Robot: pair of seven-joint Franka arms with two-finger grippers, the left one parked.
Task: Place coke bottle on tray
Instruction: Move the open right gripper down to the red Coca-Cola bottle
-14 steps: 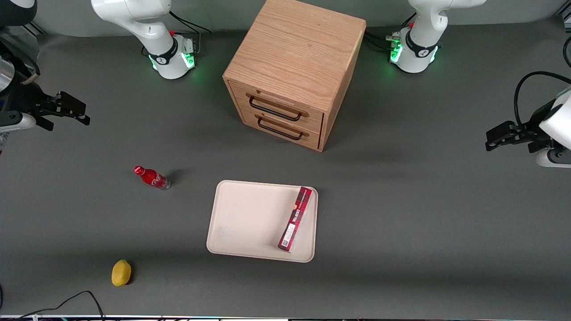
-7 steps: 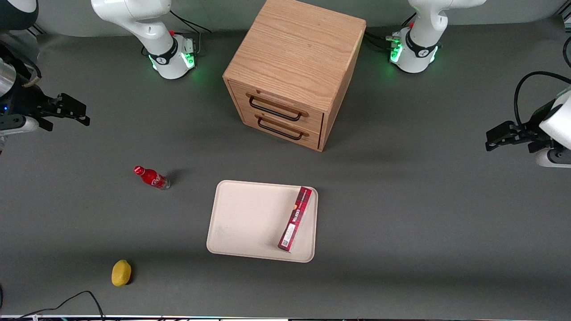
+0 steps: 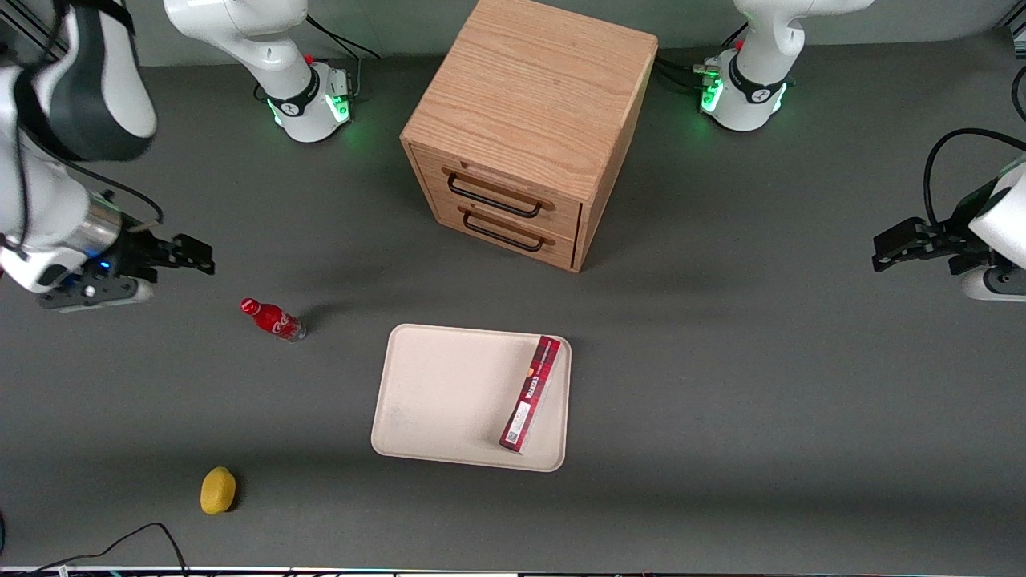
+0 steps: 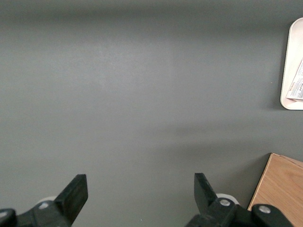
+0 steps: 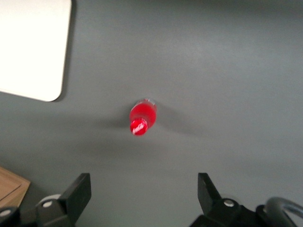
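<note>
Here, coke bottle (image 3: 273, 319) stands below open tool (image 3: 192, 258).

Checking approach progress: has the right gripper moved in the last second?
Yes. The gripper has come down toward the table and closer to the standing coke bottle, fingers open.

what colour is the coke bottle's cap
Red, like the coke bottle itself; clearest in the right wrist view, with the open gripper above it.

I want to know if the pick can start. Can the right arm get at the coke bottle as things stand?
Probably yes. The coke bottle stands upright on bare table, apart from the tray and the lemon. The gripper hangs open nearby with nothing between them.
</note>
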